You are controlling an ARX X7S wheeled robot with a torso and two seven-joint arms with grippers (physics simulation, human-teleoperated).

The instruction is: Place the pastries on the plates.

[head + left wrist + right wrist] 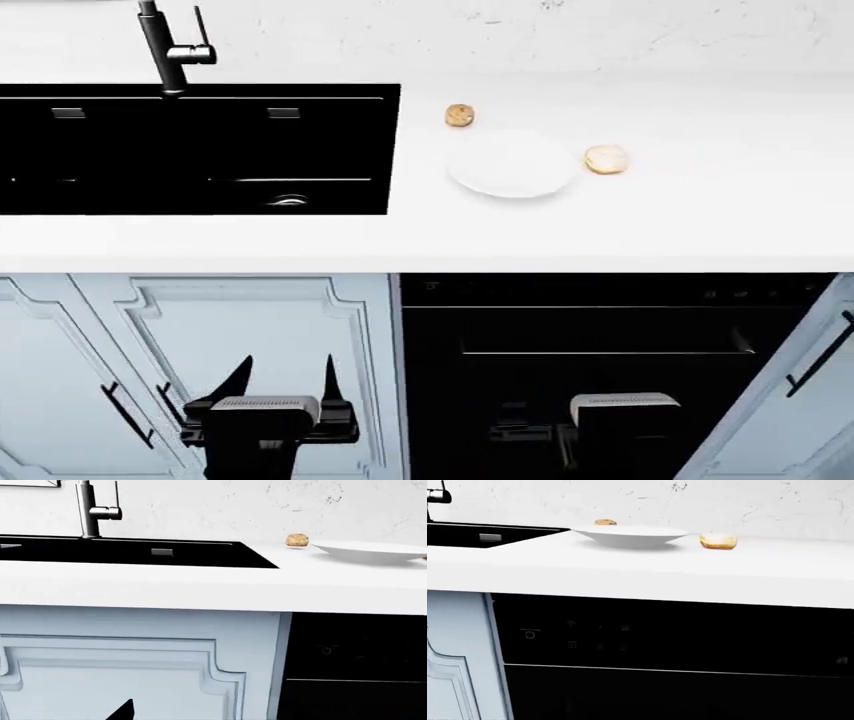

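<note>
On the white counter, a plain white plate (pixel 511 165) lies to the right of the sink. A golden-brown bun (pixel 459 115) sits just behind the plate's left edge, and a pale iced doughnut (pixel 606 159) lies just to its right. The left wrist view shows the bun (pixel 297 540) and the plate (pixel 373 551). The right wrist view shows the plate (pixel 630 534), the doughnut (pixel 718 541) and the bun (pixel 605 522). My left gripper (pixel 283 380) hangs open below the counter, in front of the cabinet. My right gripper (pixel 625 408) is low before the oven, with its fingers lost against the black.
A black sink (pixel 200 150) with a steel faucet (pixel 171 50) fills the counter's left part. Below the counter edge (pixel 427 260) are pale blue cabinet doors (pixel 254 330) and a black oven front (pixel 601 340). A marbled wall backs the counter.
</note>
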